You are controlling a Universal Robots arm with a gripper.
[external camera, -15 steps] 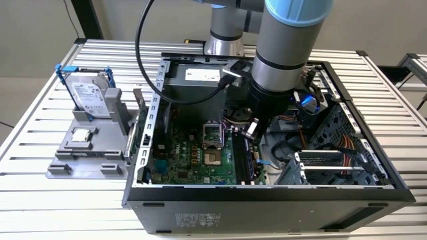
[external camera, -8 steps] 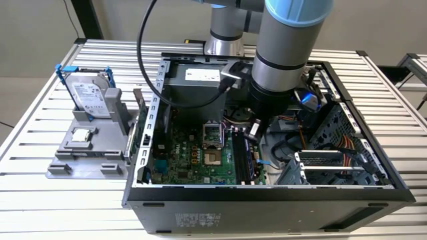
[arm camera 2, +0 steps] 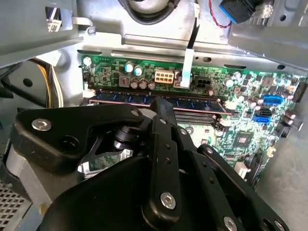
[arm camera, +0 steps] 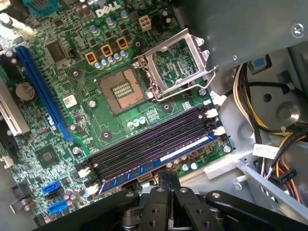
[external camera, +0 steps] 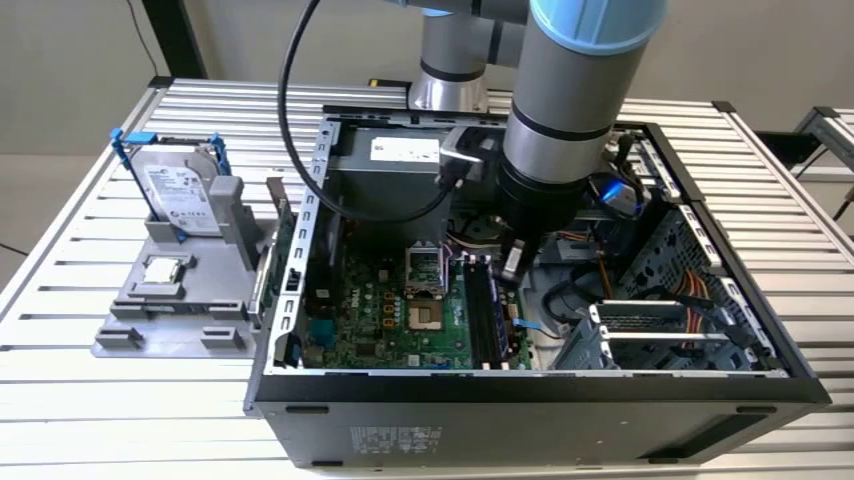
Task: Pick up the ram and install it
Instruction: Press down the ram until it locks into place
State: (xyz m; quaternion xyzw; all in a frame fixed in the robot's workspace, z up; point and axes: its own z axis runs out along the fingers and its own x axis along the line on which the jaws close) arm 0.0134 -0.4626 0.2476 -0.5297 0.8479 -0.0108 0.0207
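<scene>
One ram stick sits in the outermost motherboard slot; hand clenched, fingertips pressing its top edge to seat it.

Materials and finishes, as seen

Gripper linkage is seen as matt black, metal or plastic not determinable, fastened with bright steel screws. Ram is shown as a glossy bluish board with a white paper label. Motherboard is lacquered green with a slight sheen; memory slots are moulded in black plastic. Socket frame is polished bare metal. Case is dull grey sheet metal, the table ribbed aluminium with a satin finish. Hard drive is brushed silver metal, framed in blue plastic.
</scene>
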